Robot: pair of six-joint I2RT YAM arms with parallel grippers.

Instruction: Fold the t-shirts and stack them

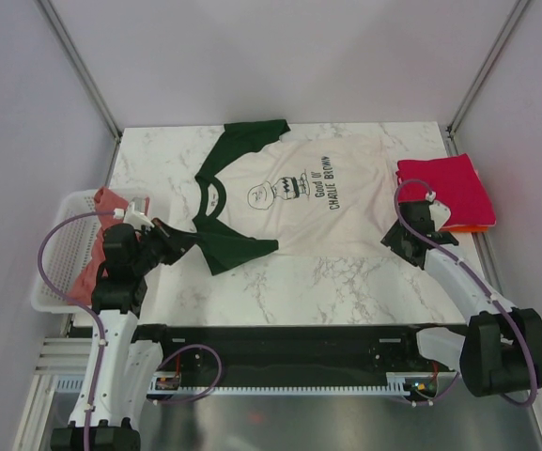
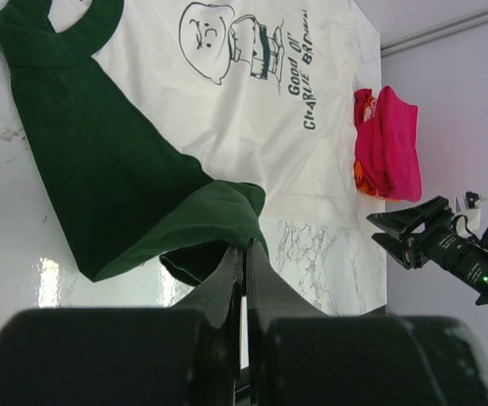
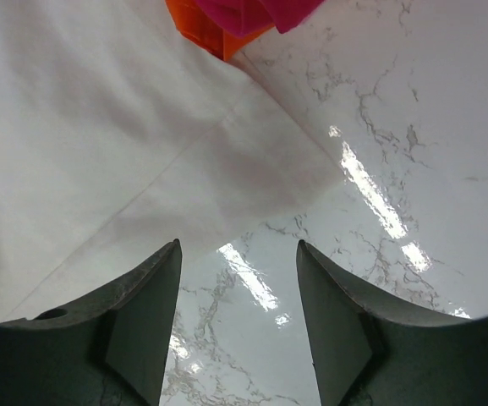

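1. The left hand (image 2: 245,250) is clenched, its two fingers pressed flat together. The edge of a dark green sleeve (image 2: 117,186) is bunched up and curled over right at its fingertips, so it is grasping the cloth there.
2. That sleeve belongs to the cream t-shirt (image 1: 299,207), which spreads out ahead of the left hand, flat on the tabletop (image 1: 327,282) with its black Charlie Brown print facing up. The collar and the other green sleeve lie farther out from this hand.
3. Just behind and beside the left hand, on the left end of the tabletop, stands a white lattice basket (image 1: 59,249). A salmon-pink t-shirt (image 1: 109,200) lies crumpled in it.
4. The right hand (image 3: 239,254) is released: its fingers stand well apart with nothing between them, and only bare marble shows in the gap.
5. A corner of the cream t-shirt's hem lies just ahead of the right hand's fingertips, flat on the tabletop; the pictures do not show whether the fingers touch it.
6. Beyond that hem corner, farther ahead of the right hand, sits a folded magenta t-shirt (image 1: 440,188). It rests on top of an orange t-shirt (image 1: 468,226), whose edge shows from underneath.
7. The two hands are at opposite ends of the cream t-shirt, the left at the sleeve and the right at the hem.
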